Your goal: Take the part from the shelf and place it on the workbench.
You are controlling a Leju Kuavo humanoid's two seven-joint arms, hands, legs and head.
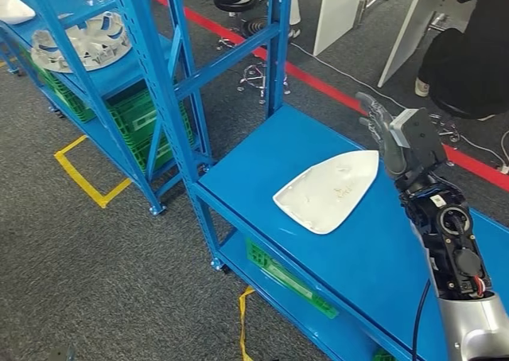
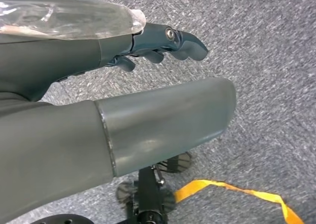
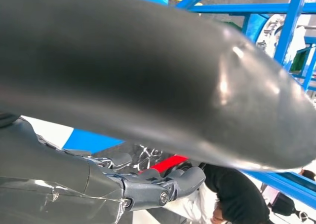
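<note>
On the blue shelf (image 1: 252, 166) the white part (image 1: 328, 191) lies flat across the middle. The right hand (image 1: 380, 132) hovers just beside the part's far tip, fingers (image 1: 373, 114) spread, holding nothing. The left hand (image 2: 111, 61) hangs over the carpet, well apart from the shelf, fingers (image 2: 182, 42) loosely extended and empty.

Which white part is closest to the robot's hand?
The smooth white part lying flat on the near blue shelf, right beside the right hand. The other white part, round with cut-out holes, sits far off on the next shelf.
</note>
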